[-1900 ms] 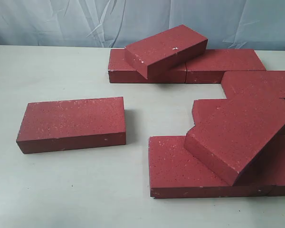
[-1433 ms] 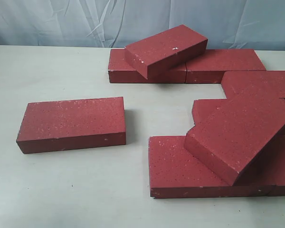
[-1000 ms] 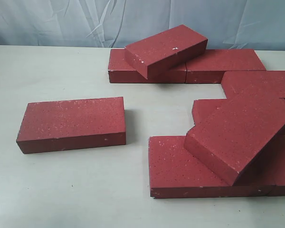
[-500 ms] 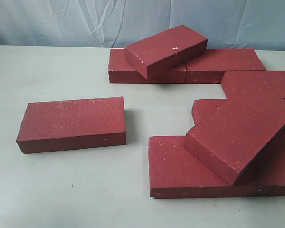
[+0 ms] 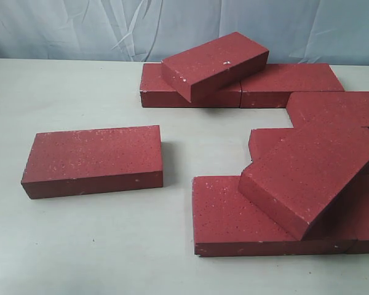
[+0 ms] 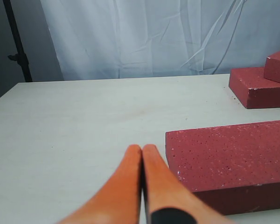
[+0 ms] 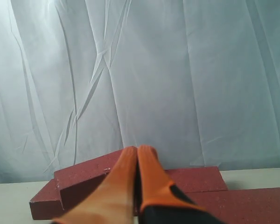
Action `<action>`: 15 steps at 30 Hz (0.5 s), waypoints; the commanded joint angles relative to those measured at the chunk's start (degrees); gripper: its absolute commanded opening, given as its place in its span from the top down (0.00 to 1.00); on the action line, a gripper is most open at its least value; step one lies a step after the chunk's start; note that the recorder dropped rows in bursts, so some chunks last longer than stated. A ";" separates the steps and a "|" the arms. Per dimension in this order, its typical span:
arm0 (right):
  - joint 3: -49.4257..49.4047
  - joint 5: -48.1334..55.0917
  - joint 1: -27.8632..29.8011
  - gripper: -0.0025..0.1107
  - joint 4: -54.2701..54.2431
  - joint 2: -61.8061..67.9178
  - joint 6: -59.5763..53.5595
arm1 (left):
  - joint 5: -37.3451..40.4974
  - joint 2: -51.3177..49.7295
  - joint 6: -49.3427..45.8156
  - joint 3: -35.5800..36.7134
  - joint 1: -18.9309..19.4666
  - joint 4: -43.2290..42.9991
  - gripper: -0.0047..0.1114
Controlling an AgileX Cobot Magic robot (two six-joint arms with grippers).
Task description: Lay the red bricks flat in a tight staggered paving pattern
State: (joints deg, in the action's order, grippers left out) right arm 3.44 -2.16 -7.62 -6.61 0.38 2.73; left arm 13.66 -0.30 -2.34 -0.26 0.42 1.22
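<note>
Several red bricks lie on the pale table (image 5: 80, 246). One brick (image 5: 93, 160) lies flat alone at the left. A tilted brick (image 5: 214, 64) rests on a flat back row (image 5: 289, 83). At the right another tilted brick (image 5: 310, 172) leans over flat bricks (image 5: 234, 215). Neither gripper shows in the exterior view. My left gripper (image 6: 142, 149) is shut and empty, beside the lone brick (image 6: 233, 158). My right gripper (image 7: 138, 150) is shut and empty, held above the table and facing the tilted back brick (image 7: 84, 179).
A wrinkled pale blue curtain (image 5: 80, 27) hangs behind the table. A dark stand pole (image 6: 16, 42) rises at the table's far corner in the left wrist view. Bare tabletop lies around the lone brick (image 6: 74, 121).
</note>
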 commanded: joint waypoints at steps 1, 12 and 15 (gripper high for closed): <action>-0.27 -1.14 0.19 0.98 0.09 -0.38 -0.11 | -0.40 0.30 0.37 0.26 0.04 0.04 0.96; -0.27 -4.39 0.19 0.98 0.09 -0.38 -1.66 | -0.40 0.30 0.37 0.26 0.04 0.04 0.96; -0.27 -3.99 0.19 0.98 0.09 -0.38 -1.64 | -0.40 0.30 0.37 0.26 0.04 0.04 0.96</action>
State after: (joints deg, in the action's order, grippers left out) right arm 3.44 -5.70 -7.62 -6.61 0.38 1.88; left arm 13.66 -0.30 -2.34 -0.26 0.42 1.22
